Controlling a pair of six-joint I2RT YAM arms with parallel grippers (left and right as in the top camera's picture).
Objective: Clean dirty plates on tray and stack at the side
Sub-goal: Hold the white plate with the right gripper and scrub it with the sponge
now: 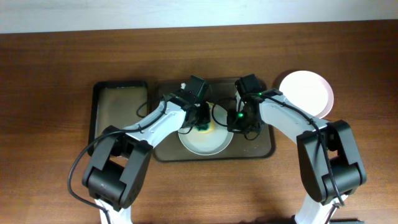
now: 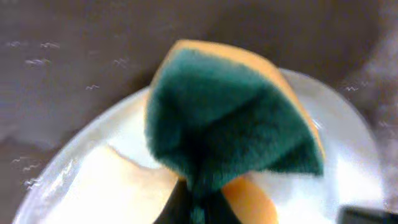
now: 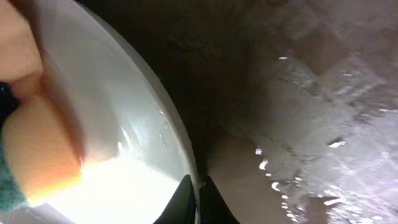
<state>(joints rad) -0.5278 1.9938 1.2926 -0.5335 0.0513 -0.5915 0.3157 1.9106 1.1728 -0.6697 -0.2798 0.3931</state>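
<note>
scrubbing a dirty dish: the left gripper (image 1: pixel 202 120) is clamped on a folded sponge (image 2: pixel 230 118), green scouring face over orange foam. it presses the sponge onto the round white shallow plate (image 1: pixel 202 144), which lies in the middle of the large brownish-grey speckled tray (image 1: pixel 261 149). the right gripper (image 3: pixel 200 199) has its 2 dark fingers (image 3: pixel 184 199) nearly together, pinching that plate's right-hand rim to steady it. what look like 2 more white plates (image 1: pixel 306 92) sit stacked on the brown wooden table (image 1: pixel 56 74) just right of the tray. the smaller dark tray (image 1: pixel 118 109) lies beside the large tray, to the left.

by its look the plate is stiff, light and glossy, and it shines wet near the rim, so it is likely slippery. a shallow pinch could slide off or let the plate tilt once lifted. the raised rim is the only part the fingers can close round, so a hold set deep over the lip and kept level seems safest. it would probably chip if dropped onto the stack. the sponge is soft and squashes in the jaws, giving way under pressure.
</note>
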